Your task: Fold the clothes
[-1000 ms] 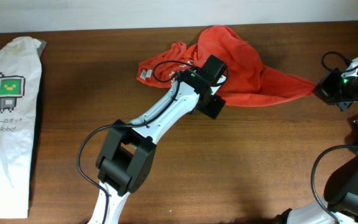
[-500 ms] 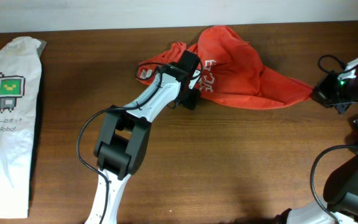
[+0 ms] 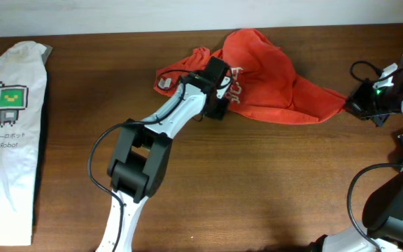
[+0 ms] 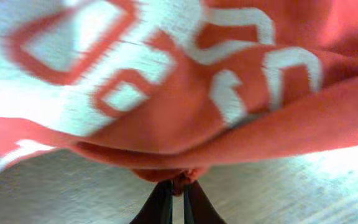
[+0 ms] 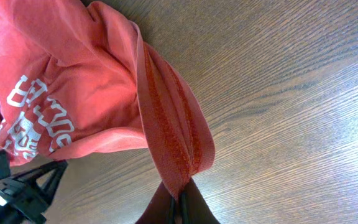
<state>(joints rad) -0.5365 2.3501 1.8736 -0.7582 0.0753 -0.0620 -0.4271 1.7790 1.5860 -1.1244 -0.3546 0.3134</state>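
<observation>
The clothes (image 3: 271, 77), a red-orange T-shirt with white lettering, lie crumpled at the back middle of the table. My left gripper (image 3: 227, 92) sits at the shirt's lower left edge, beside the lettering. In the left wrist view this gripper (image 4: 178, 190) is shut on a small fold of the red fabric (image 4: 185, 99), which bulges over the fingertips. Out to the right, my right gripper (image 3: 352, 105) holds a stretched corner. Seen from the right wrist, that gripper (image 5: 180, 202) is shut on a hemmed strip of the shirt (image 5: 173, 143).
A white T-shirt with a green pixel-robot print (image 3: 9, 119) lies lengthwise at the table's left edge. The left arm's body (image 3: 138, 164) crosses the middle of the table. The table's back edge (image 3: 117, 38) runs just behind the red shirt.
My left gripper has moved left off the shirt's middle to its lower left edge and closed on a fold of fabric, uncovering the lettering. The right gripper keeps its hold, shifted slightly left.
</observation>
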